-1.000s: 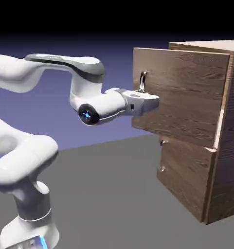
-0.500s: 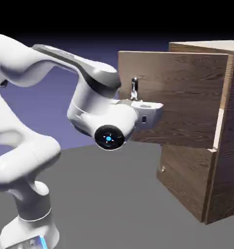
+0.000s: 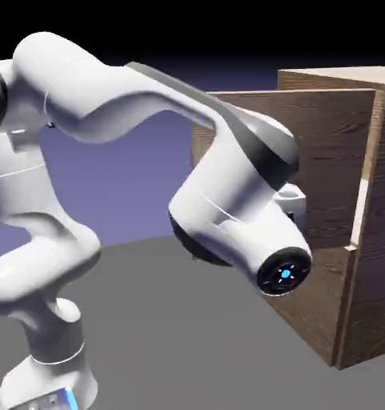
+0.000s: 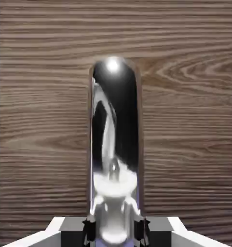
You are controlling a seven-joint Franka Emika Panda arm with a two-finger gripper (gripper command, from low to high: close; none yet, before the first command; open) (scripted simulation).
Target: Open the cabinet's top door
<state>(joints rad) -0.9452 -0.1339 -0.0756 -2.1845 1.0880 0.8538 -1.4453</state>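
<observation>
Exterior view, our arm (image 3: 147, 104): rises at left, arches over, and bends down so its bulky wrist hides the hand against the top door (image 3: 331, 160), which stands swung out from the cabinet (image 3: 379, 240) at right. We count one cabinet, one top door, one metal handle (image 4: 115, 144). Hand view: our gripper (image 4: 115, 230) pinches the handle, fingertips (image 4: 89, 230) touching both sides.

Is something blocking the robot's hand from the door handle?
No. In the hand view the gripper is right at the handle on the top door, fingertips on either side of it, with nothing between. The exterior view hides this behind the arm.
</observation>
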